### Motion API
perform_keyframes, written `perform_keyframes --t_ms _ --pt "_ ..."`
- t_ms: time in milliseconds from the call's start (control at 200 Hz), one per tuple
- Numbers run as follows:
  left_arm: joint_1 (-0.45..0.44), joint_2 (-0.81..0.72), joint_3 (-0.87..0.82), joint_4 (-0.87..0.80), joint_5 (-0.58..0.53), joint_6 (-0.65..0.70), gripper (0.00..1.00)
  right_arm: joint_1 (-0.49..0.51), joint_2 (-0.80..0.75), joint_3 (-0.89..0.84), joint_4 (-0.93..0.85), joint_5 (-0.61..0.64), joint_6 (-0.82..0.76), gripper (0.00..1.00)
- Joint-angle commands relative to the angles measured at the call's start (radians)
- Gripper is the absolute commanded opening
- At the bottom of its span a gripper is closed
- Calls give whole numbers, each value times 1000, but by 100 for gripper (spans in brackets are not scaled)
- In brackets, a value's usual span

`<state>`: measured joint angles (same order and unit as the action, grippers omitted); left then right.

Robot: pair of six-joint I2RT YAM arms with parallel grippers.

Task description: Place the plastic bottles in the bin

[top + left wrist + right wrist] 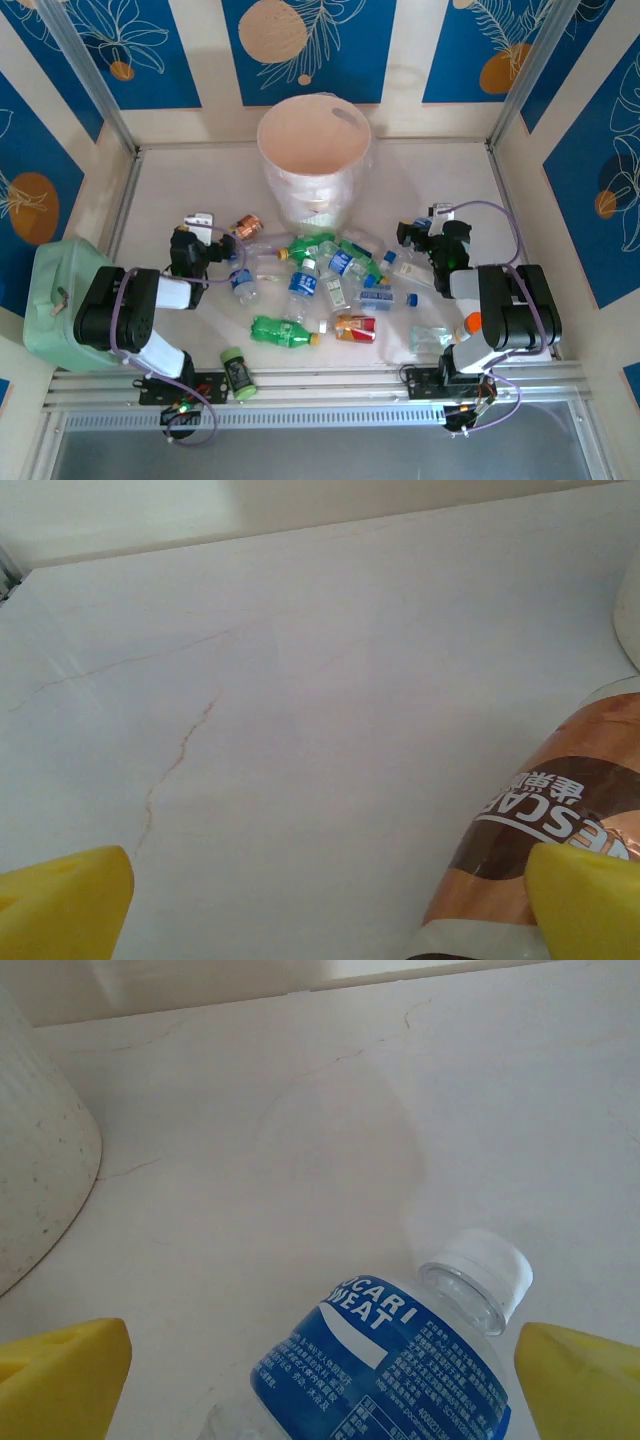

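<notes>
The pale cream bin (313,150) stands at the back centre, and its wall shows at the left of the right wrist view (40,1160). Several plastic bottles lie in front of it: a copper one (247,226), a green one (282,331), a red-orange labelled one (355,328) and clear blue-labelled ones (302,282). My left gripper (207,232) (325,905) is open, with the copper bottle (560,810) lying against its right fingertip. My right gripper (418,236) (320,1385) is open over a clear blue-labelled bottle (400,1360) whose white cap points up and to the right.
A mint-green boxy container (60,295) sits at the left edge beside the left arm. A small dark jar with a green lid (238,372) lies near the front rail. A flat clear plastic scrap (432,338) lies by the right arm's base. A blue-capped bottle lies among the others.
</notes>
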<state>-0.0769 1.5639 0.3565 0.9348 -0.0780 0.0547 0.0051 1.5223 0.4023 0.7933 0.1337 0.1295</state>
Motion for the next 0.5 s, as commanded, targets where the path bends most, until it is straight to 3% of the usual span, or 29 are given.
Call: perform_keyframes --t_ms 0,495 --pt "-1 1 19 3 26 5 100 2 -1 10 21 -3 -17 99" --pt "2 1 22 -5 33 2 100 1 -1 12 20 -6 -16 99"
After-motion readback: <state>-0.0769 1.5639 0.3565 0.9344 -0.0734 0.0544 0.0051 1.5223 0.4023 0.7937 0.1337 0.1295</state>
